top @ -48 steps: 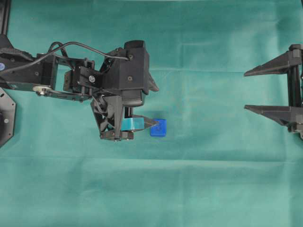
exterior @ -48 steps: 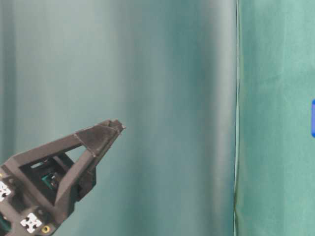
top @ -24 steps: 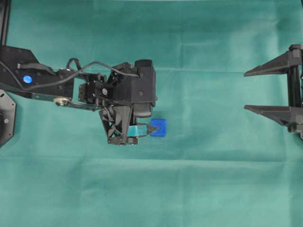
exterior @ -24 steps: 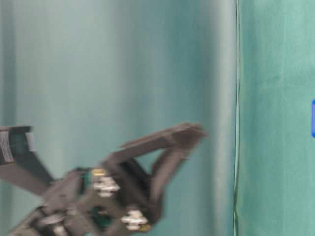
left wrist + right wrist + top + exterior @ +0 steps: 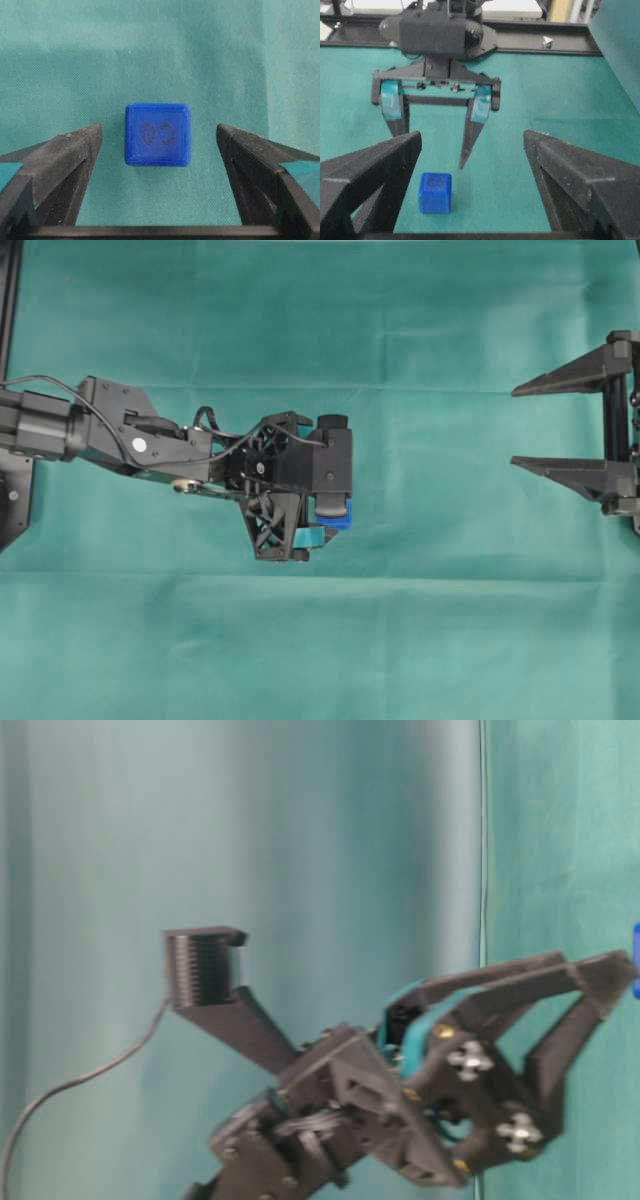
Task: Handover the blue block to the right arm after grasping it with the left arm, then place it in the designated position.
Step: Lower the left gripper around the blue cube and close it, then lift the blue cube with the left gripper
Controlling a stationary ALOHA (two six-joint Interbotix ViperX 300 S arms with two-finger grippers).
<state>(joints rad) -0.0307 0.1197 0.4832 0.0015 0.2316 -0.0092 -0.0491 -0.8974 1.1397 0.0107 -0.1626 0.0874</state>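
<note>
Left gripper (image 5: 159,145) straddles the blue block (image 5: 157,134), jaws spread wide, not touching it.
From overhead the gripper body hides most of the block on the green cloth (image 5: 430,640); the right gripper (image 5: 565,427), released and empty, sits well apart, cut off at the frame edge.

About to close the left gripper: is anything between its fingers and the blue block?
Nothing visible. In the left wrist view the blue block sits on bare green cloth between the open left gripper fingers, a clear gap on each side.
</note>
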